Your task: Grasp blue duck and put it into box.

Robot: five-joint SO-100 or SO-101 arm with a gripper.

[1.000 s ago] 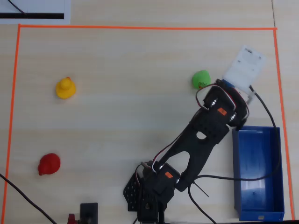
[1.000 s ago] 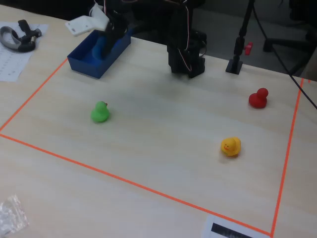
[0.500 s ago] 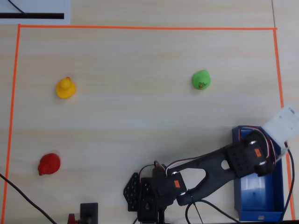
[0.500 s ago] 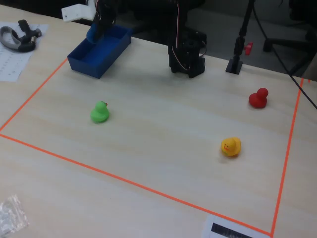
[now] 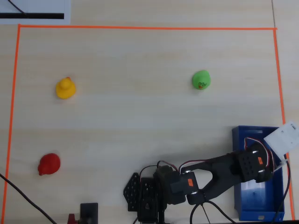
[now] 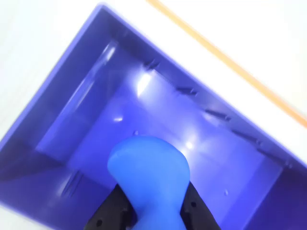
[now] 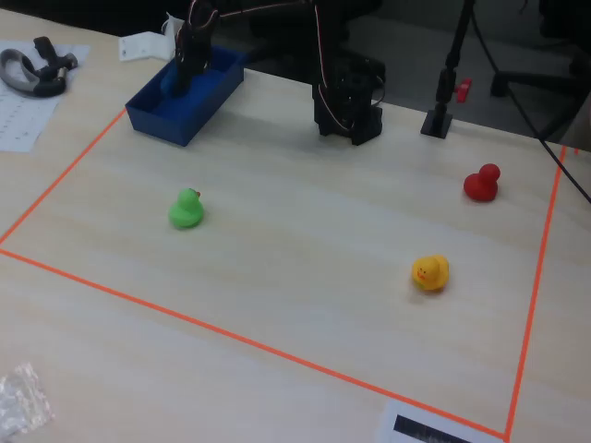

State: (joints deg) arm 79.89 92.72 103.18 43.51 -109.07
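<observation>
The blue duck (image 6: pixel 148 175) is held between my black fingers (image 6: pixel 109 214) in the wrist view, and it hangs over the open inside of the blue box (image 6: pixel 86 81). My gripper (image 6: pixel 152 208) is shut on it. In the overhead view the gripper (image 5: pixel 255 163) reaches over the box (image 5: pixel 241 186) at the lower right, and the arm hides the duck. In the fixed view the gripper (image 7: pixel 183 76) dips into the box (image 7: pixel 175 125) at the far left.
A green duck (image 5: pixel 201 80), a yellow duck (image 5: pixel 65 87) and a red duck (image 5: pixel 48 164) sit apart inside the orange tape border (image 5: pixel 140 27). The arm base (image 5: pixel 149 191) stands left of the box. A white card (image 5: pixel 283 138) lies by the box's far corner.
</observation>
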